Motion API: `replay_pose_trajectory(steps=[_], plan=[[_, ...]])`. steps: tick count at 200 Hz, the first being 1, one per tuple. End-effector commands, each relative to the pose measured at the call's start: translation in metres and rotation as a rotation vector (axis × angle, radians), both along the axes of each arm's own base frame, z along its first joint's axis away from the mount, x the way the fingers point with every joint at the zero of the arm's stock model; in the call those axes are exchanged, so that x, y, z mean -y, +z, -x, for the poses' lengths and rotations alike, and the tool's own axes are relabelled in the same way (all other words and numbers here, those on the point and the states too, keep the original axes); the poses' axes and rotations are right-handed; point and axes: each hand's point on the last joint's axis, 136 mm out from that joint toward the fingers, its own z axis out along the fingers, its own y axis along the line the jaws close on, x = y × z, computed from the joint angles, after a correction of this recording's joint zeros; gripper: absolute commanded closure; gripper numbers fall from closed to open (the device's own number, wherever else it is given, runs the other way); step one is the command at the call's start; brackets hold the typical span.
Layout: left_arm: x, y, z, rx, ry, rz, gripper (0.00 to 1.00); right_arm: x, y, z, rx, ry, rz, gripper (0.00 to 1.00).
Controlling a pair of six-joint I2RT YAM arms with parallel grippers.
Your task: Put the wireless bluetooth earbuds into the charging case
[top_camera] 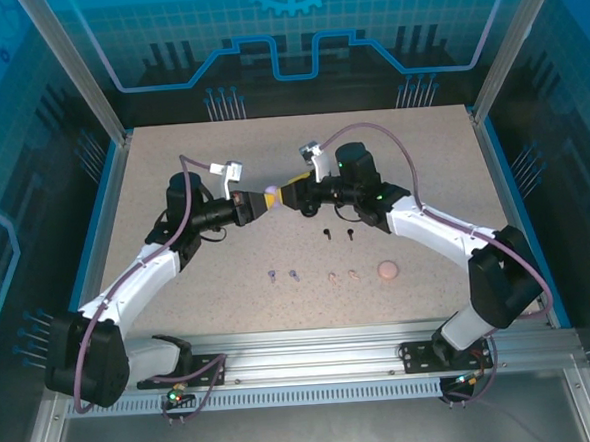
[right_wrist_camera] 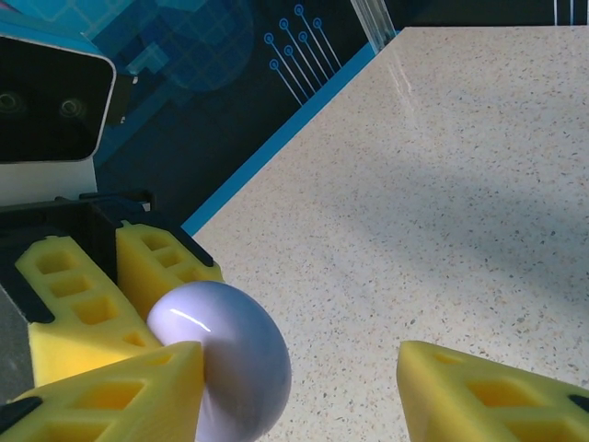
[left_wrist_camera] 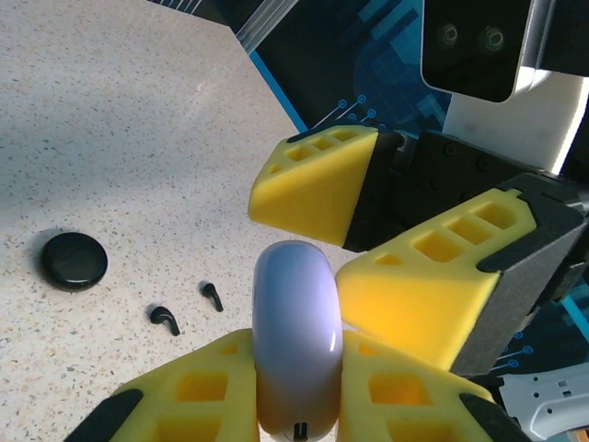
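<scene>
Hanging above the desk (top_camera: 422, 173), clear of edges, left hand (top_camera: 259, 204) grips one lilac case (left_wrist_camera: 296, 331); right hand (right_wrist_camera: 302, 361) spread. Six earbuds (top_camera: 293, 274), one pink case (top_camera: 387, 270).

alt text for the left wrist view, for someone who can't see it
The left claw grips a round lilac case on edge between its yellow fingers, while the right claw faces it with jaws open. On the speckled table, toward the picture's left, lie a black case and two black earbuds.
</scene>
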Motion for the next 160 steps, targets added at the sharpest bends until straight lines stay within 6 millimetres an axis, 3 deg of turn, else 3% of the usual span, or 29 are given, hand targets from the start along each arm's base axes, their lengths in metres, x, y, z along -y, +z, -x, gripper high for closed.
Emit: replay_pose_trajectory(steps=[1,14,62,100,160], plan=[[0.009,0.037,0.010,0.093,-0.073,0.051,1.00,0.017,-0.035,-0.022,-0.068,-0.104,0.063,0.45],[0.009,0.037,0.010,0.094,-0.069,0.051,1.00,0.026,-0.033,-0.021,-0.076,-0.113,0.031,0.45],[0.009,0.037,0.010,0.105,-0.075,0.050,1.00,0.046,0.007,0.005,-0.018,-0.107,-0.037,0.40],[0.013,0.046,0.017,0.166,-0.123,0.110,1.00,0.034,0.024,0.020,-0.039,-0.007,-0.125,0.40],[0.018,0.055,0.019,0.177,-0.172,0.176,1.00,0.024,0.023,0.018,-0.072,0.036,-0.152,0.45]])
